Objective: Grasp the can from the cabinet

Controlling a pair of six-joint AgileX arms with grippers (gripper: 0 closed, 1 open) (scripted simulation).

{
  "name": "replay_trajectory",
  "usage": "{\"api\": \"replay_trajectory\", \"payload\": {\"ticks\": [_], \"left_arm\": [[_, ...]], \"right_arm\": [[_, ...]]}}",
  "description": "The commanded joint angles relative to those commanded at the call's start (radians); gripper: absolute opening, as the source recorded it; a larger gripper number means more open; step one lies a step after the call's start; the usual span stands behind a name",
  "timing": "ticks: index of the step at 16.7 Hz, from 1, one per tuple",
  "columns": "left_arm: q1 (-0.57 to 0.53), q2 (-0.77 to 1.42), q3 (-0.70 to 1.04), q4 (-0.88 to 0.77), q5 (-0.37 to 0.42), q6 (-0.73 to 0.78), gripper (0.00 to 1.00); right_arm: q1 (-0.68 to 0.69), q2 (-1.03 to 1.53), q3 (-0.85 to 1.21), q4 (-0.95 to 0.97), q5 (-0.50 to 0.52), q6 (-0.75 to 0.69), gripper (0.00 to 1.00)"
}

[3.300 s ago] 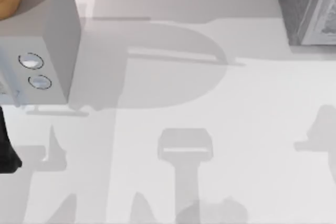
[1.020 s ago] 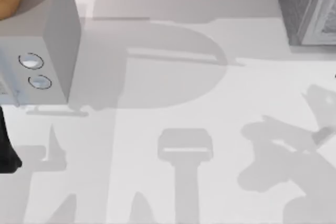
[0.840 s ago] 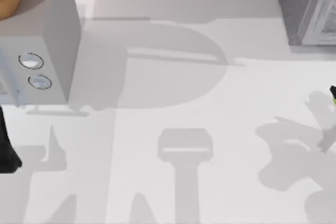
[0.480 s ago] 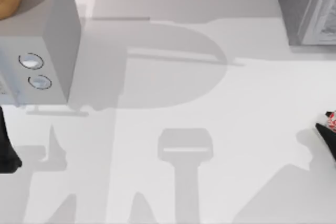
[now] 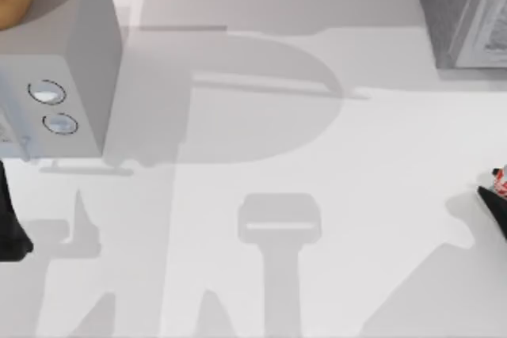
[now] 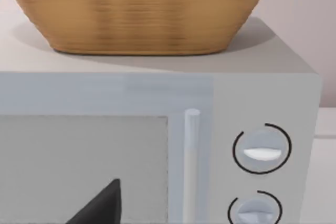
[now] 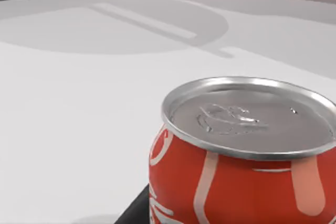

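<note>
Can [image 7: 244,166] upright in right gripper [image 5: 493,199], right edge.

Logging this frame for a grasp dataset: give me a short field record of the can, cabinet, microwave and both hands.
can: red-and-white, upright, at the table's right edge, away from the cabinet
cabinet: dark-grey speckled box, far right corner
microwave: light-grey, two dials, far left; wicker basket on top
right hand: dark part beside the can
left hand: facing the microwave door
</note>
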Motion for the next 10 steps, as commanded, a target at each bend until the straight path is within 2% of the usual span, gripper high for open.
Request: {"api": "replay_trajectory", "payload": {"ticks": [5, 10], "left_arm": [[0.000, 0.000, 0.000, 0.000, 0.000, 0.000, 1.00], [0.000, 0.000, 0.000, 0.000, 0.000, 0.000, 1.00]], "right_arm": [[0.088, -0.155, -0.057, -0.041, 0.108, 0.056, 0.00], [0.100, -0.172, -0.066, -0.047, 0.122, 0.064, 0.00]]}}
